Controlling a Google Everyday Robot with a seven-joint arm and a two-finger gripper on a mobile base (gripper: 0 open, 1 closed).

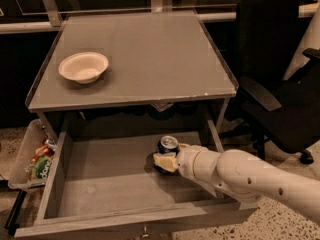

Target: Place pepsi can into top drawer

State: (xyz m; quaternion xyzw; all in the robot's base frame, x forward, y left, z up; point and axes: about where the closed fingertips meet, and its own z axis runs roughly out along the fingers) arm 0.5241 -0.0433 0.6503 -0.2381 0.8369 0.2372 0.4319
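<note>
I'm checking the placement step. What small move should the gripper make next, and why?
Likely lower the can a touch onto the drawer floor. The gripper, inside the open drawer near its right wall, grips the can upright, and I cannot tell if it touches the floor yet.

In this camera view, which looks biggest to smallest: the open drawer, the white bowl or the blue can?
Largest: top drawer
Middle: white bowl
Smallest: pepsi can, held inside the drawer by the gripper
The bowl sits farther back yet clearly looks larger than the can.

White bowl [83,67] on grey tabletop [155,49], black chair [272,54], perhaps snacks [41,165] in bin [21,156]
</note>
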